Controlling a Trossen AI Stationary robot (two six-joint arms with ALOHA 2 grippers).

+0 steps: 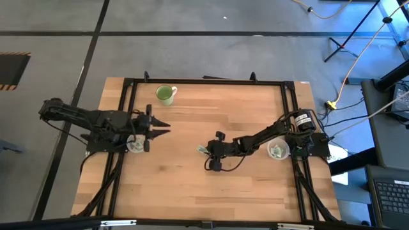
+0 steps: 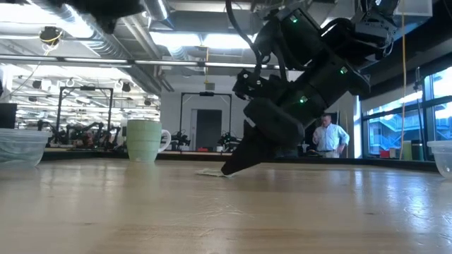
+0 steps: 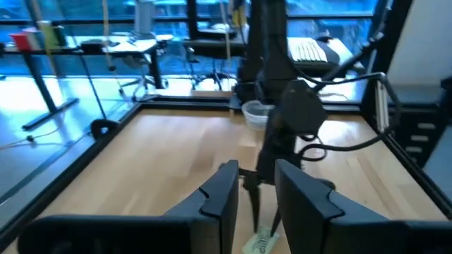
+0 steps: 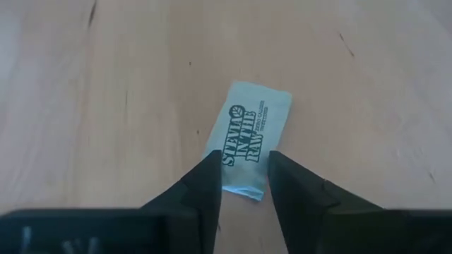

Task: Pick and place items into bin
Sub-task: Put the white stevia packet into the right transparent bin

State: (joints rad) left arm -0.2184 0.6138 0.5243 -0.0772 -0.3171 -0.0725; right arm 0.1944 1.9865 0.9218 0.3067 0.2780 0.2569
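One light green and white packet (image 4: 251,130) with dark print lies flat on the wooden table near its middle (image 1: 200,150). My right gripper (image 4: 244,166) is open and points down at it, with a fingertip on either side of the packet's near end. In the low view its tips (image 2: 227,170) are down at the table beside the packet (image 2: 210,172). More packets sit in a clear bowl (image 1: 278,151) under the right arm. My left gripper (image 1: 165,128) is open and is moving above the table's left part, pointing right. My right gripper comes at the packet from above, slanting, with its fingers (image 4: 208,180) along both sides of the packet's near short edge (image 4: 244,189). The packet lies flat on the table. Whether the fingertips touch it, I cannot tell.
A light green mug (image 1: 166,94) stands near the far edge. A second clear bowl (image 1: 136,145) sits under the left arm. A black frame (image 1: 204,82) runs around the table. A person (image 2: 329,137) stands in the room behind.
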